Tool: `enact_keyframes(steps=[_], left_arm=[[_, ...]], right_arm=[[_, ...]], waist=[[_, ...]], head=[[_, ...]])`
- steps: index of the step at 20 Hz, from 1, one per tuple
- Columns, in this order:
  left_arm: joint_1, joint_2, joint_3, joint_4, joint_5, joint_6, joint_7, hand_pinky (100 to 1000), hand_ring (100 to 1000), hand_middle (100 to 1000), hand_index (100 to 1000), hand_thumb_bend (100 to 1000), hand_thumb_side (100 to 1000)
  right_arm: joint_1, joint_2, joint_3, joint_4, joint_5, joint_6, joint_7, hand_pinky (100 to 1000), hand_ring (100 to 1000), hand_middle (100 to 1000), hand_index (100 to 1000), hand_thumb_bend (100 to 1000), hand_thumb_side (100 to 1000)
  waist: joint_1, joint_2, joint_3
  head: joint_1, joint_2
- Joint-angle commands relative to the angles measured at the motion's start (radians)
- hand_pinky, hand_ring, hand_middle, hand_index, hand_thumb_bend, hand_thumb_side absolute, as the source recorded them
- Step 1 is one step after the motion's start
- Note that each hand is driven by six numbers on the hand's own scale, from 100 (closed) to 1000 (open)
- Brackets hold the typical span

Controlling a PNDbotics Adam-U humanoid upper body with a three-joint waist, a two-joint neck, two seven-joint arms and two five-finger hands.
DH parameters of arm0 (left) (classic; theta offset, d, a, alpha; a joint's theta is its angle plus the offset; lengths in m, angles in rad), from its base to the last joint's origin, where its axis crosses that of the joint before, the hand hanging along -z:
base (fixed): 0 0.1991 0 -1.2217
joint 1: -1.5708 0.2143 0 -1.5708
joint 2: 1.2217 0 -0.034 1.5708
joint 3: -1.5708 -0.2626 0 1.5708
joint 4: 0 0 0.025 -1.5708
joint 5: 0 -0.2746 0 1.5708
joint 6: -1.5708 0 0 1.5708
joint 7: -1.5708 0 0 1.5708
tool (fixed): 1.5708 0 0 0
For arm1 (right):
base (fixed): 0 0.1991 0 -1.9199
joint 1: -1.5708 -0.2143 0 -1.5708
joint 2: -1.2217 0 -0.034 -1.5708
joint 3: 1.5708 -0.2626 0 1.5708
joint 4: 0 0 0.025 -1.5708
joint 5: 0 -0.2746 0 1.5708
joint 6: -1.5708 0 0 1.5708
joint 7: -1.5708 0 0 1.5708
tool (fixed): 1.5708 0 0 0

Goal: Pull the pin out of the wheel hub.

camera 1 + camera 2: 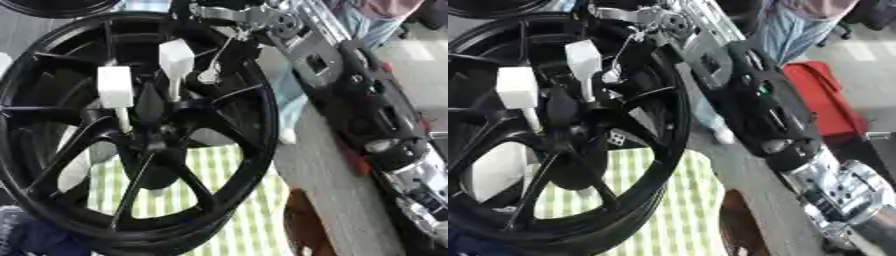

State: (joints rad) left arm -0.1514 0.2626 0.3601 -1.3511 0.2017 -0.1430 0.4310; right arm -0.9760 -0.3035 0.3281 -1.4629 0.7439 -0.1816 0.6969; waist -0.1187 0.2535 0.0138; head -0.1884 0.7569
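The right arm (763, 107) is a glossy black shell with silver metal joints, and its hand (232, 15) is grey metal.

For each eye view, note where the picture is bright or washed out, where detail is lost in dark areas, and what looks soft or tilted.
Left eye view: the two white pin heads glare nearly featureless; the black wheel swallows its spoke detail; the whole scene lies askew. Right eye view: the floor at upper right is washed out, the silver joints of the right arm look soft, and the checked cloth blurs.
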Motion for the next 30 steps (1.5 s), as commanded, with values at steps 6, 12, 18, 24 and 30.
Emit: enact_keyframes(steps=[6, 12, 18, 24, 30], left_arm=[[-0.01, 0.006, -0.004, -0.01, 0.006, -0.005, -0.005, 798, 881, 577, 741, 679, 495], [-0.01, 0.002, -0.007, -0.01, 0.007, -0.006, -0.007, 798, 881, 577, 741, 676, 497], [-0.007, 0.0, -0.009, -0.008, 0.005, -0.007, -0.009, 799, 881, 578, 741, 672, 498], [-0.008, 0.0, -0.012, -0.006, -0.001, -0.006, -0.012, 800, 883, 579, 742, 669, 501], [-0.009, 0.0, -0.013, -0.002, -0.003, -0.006, -0.013, 801, 883, 579, 742, 666, 503]], right_arm=[[-0.025, -0.01, -0.002, -0.006, 0.013, 0.007, -0.008, 768, 786, 780, 842, 429, 220], [-0.027, -0.013, -0.003, -0.004, 0.017, 0.017, -0.017, 764, 782, 774, 836, 421, 184], [-0.027, -0.016, -0.003, -0.003, 0.016, 0.031, -0.023, 756, 775, 747, 821, 415, 138], [-0.032, -0.019, -0.001, -0.014, -0.003, 0.051, -0.022, 749, 765, 694, 797, 413, 100], [-0.037, -0.022, 0.001, -0.023, -0.028, 0.068, -0.01, 738, 751, 641, 774, 414, 100]], waist=[[0.013, 0.002, 0.009], [0.016, 0.014, 0.01], [0.02, 0.021, 0.01], [0.022, 0.024, 0.01], [0.021, 0.025, 0.012]], head=[[-0.009, -0.022], [-0.012, -0.03], [-0.019, -0.034], [-0.024, -0.031], [-0.026, -0.03]])
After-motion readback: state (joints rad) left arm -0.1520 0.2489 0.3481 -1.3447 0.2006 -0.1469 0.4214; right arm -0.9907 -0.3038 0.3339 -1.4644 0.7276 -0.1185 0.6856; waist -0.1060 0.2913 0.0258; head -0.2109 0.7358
